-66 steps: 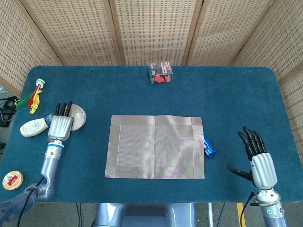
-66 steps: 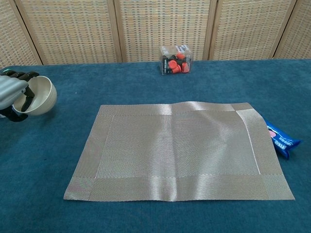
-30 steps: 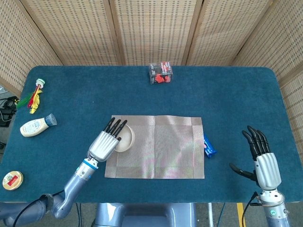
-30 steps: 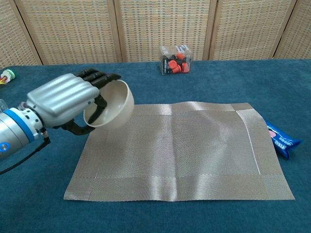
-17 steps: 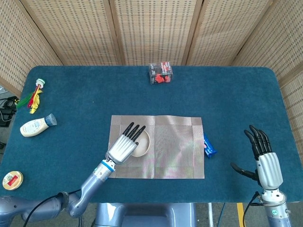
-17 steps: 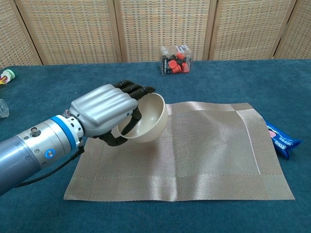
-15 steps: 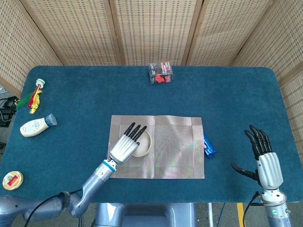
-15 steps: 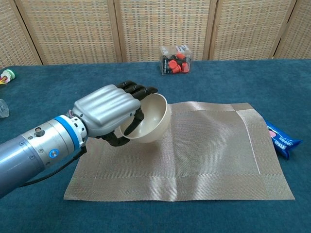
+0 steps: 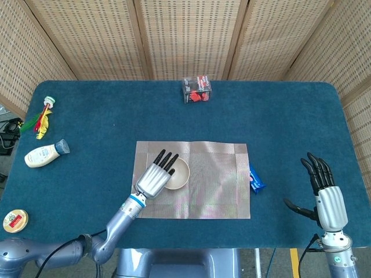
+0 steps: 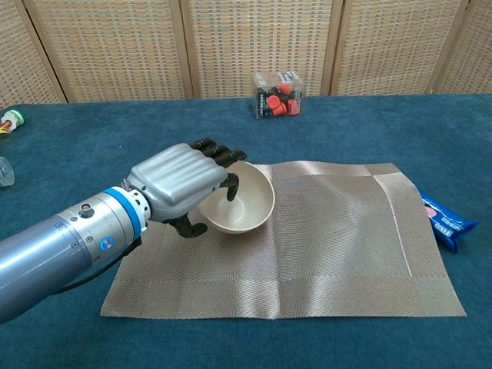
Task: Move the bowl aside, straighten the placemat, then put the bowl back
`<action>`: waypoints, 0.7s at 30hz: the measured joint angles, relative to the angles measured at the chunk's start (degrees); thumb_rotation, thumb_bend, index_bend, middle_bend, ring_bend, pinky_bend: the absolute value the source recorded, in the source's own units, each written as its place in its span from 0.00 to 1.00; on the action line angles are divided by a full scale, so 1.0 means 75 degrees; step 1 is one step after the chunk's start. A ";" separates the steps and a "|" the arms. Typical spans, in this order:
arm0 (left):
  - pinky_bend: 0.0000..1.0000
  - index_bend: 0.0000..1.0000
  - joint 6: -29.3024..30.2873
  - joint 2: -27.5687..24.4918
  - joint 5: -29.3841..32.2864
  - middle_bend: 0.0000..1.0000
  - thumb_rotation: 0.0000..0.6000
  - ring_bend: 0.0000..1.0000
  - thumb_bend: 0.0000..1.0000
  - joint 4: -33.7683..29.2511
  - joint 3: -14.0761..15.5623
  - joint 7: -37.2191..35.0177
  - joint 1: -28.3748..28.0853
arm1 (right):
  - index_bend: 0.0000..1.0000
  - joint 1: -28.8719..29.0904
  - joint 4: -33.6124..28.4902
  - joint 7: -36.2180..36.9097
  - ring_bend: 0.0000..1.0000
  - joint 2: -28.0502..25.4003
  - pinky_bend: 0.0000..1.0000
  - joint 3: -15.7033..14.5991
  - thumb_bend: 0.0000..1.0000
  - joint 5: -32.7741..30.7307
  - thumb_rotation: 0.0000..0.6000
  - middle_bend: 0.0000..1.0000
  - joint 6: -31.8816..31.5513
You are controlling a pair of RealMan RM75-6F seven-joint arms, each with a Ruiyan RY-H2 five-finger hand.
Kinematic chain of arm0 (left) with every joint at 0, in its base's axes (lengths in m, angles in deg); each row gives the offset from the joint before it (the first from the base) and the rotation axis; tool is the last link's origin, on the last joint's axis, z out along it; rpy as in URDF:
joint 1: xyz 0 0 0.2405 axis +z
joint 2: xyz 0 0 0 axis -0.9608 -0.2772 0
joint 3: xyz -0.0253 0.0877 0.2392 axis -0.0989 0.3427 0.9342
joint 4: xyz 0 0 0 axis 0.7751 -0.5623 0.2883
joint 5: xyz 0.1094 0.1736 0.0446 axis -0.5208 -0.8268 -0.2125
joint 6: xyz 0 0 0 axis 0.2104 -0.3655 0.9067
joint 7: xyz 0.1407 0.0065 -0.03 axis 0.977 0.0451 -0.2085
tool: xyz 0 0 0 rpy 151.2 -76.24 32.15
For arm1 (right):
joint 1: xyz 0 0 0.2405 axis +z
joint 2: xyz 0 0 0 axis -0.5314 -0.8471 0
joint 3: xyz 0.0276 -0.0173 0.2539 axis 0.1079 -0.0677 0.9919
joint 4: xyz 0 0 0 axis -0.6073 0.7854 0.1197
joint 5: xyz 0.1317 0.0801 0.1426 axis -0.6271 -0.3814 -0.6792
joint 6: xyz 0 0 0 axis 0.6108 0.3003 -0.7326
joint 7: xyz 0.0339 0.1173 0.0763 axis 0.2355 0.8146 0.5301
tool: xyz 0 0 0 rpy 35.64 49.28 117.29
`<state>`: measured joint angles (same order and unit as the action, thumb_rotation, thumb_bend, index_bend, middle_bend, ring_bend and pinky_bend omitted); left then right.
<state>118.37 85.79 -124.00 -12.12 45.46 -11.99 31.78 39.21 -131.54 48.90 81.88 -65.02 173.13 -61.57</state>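
Note:
The cream bowl [image 9: 177, 173] stands tilted towards the front on the left part of the woven grey placemat [image 9: 214, 185]. My left hand [image 9: 153, 179] is opening to let it go at its left rim. In the chest view the fingers [image 10: 229, 178] hook over the rim into the bowl [image 10: 247, 207] and the thumb sits low, just clear of the outer wall. The placemat [image 10: 338, 231] lies square to the table's front edge, with a slight ripple along its far edge. My right hand [image 9: 328, 200] hovers open near the front right of the table, fingers spread, holding nothing. The chest view does not show it.
A clear box of red and black pieces [image 9: 197, 90] stands at the back centre. A blue packet [image 9: 257, 179] touches the mat's right edge. A white bottle [image 9: 43, 154], a feathered toy [image 9: 42, 117] and a round tin [image 9: 14, 220] lie at the left.
My left hand carried the bowl from the table's left side over the placemat, then lowered it, still tilted, onto the mat. The right hand barely moved.

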 measured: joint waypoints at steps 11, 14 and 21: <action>0.00 0.12 0.0288 -0.0583 0.0024 0.00 1.00 0.00 0.22 -0.0375 0.0194 -0.0450 0.0287 | 0.10 0.0006 -0.0015 -0.0119 0.00 0.0033 0.00 -0.0024 0.25 0.0067 1.00 0.00 -0.0002; 0.00 0.11 0.0424 -0.0783 -0.0064 0.00 1.00 0.00 0.21 -0.0566 0.0246 -0.0607 0.0371 | 0.10 -0.0003 -0.0004 -0.0148 0.00 0.0037 0.00 -0.0015 0.25 0.0058 1.00 0.00 -0.0016; 0.00 0.10 0.1413 -0.1550 -0.0821 0.00 1.00 0.00 0.20 -0.1289 0.0431 -0.1462 0.0824 | 0.10 0.0015 0.0017 -0.0201 0.00 0.0064 0.00 -0.0032 0.25 0.0070 1.00 0.00 0.0034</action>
<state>128.97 74.16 -130.16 -21.79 48.69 -22.95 37.95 39.32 -131.42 47.39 82.37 -65.26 173.65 -61.32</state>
